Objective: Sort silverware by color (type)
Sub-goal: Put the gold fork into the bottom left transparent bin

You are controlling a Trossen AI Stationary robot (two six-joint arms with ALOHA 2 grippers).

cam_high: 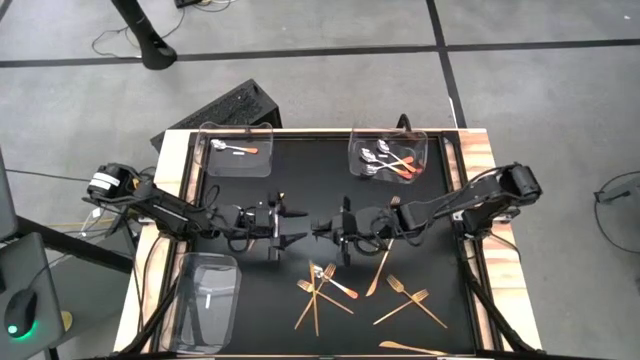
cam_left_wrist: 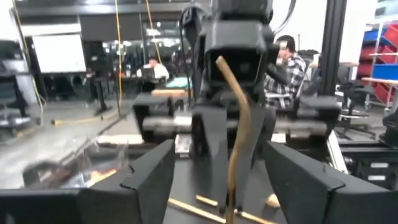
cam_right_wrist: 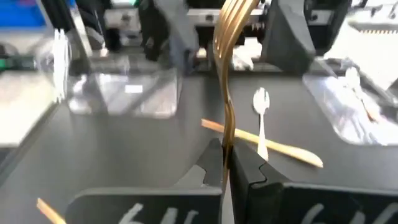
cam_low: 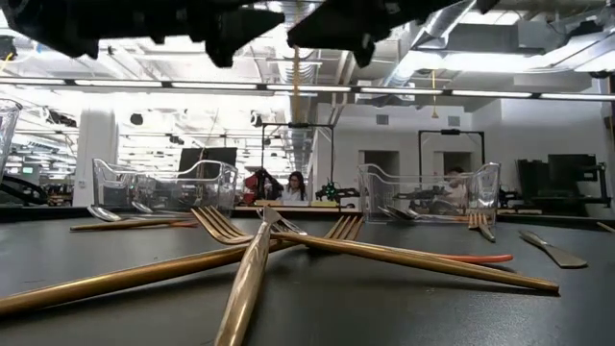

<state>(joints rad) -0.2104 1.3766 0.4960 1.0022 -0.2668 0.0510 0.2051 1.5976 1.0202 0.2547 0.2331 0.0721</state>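
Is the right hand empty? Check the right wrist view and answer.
No: in the right wrist view the right hand is shut on the handle of a gold fork, whose tines point away from it.

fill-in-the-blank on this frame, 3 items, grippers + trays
1. The right gripper is shut on a gold ____.
2. The left gripper faces it with its fingers ____.
3. The clear tray at the far right of the table holds several ____ with orange-red handles.

Missing words: fork; open; spoons
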